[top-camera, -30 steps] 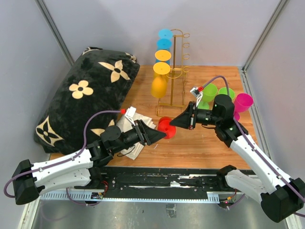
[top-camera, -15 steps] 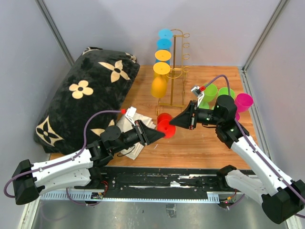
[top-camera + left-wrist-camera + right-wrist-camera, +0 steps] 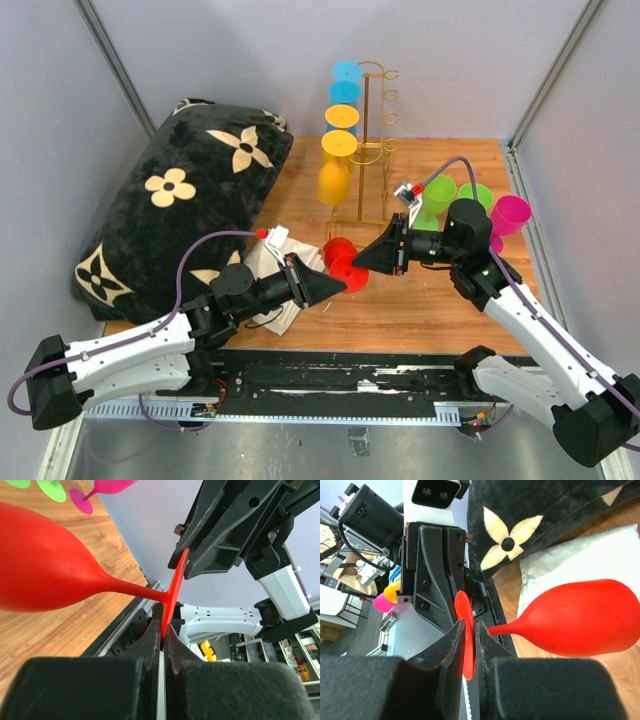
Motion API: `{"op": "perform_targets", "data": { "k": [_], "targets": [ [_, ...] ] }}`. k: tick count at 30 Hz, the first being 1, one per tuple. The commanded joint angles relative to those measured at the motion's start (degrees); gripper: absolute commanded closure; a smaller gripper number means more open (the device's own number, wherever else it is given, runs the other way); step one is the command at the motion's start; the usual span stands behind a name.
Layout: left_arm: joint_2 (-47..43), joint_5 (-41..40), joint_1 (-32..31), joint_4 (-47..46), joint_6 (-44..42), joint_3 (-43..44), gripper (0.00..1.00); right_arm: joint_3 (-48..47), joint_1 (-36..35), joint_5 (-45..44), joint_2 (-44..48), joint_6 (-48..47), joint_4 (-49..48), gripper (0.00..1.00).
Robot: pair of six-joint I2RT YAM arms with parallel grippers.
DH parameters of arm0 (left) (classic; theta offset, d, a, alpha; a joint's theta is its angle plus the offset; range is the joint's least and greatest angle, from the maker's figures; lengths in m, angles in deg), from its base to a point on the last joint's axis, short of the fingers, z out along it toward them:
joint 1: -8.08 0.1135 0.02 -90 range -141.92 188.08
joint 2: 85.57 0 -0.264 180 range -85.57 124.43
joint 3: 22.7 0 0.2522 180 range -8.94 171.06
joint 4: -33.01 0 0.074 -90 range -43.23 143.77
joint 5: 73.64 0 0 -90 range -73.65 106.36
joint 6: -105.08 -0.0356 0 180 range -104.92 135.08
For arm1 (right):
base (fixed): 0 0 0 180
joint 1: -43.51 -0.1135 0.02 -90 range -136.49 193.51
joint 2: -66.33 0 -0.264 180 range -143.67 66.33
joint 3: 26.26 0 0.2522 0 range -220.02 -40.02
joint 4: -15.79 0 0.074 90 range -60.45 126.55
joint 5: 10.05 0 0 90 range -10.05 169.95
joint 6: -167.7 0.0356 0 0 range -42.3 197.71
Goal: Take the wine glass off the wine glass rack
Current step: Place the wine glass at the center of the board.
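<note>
The red plastic wine glass [image 3: 338, 254] hangs upside down between both hands, clear of the gold wire rack [image 3: 373, 150]. The left hand [image 3: 162, 629] is clamped edge-on across its foot disc. The right hand [image 3: 469, 630] straddles that disc opposite (grip unclear).

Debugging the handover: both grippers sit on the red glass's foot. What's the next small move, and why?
Probably close the right gripper on the foot and let the left one open. The left gripper is shut on the foot of the red wine glass, and the right jaws flank that same disc, so one grip looks enough to carry it.
</note>
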Motion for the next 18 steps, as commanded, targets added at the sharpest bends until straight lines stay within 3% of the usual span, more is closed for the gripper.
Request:
{"op": "perform_targets", "data": {
  "k": [1,6,11,18],
  "targets": [
    [-0.7,-1.08,0.33,0.51,-2.25,1.56,0.99,-3.09,-2.01,2.37,-0.16,-3.05,2.33,0.87],
    [-1.34,-1.72,0.31,1.7,-2.79,1.71,0.99,-3.51,-2.58,3.05,-0.26,-3.09,2.13,0.99],
    [-0.86,-1.21,0.31,0.74,-2.41,1.66,0.76,-3.0,-3.29,2.73,0.86,-2.87,-1.0,0.99],
    [1.84,1.49,0.31,-2.19,-1.83,2.06,0.72,-1.54,-3.31,1.59,3.06,-2.12,-5.04,0.99]
  ]
}}
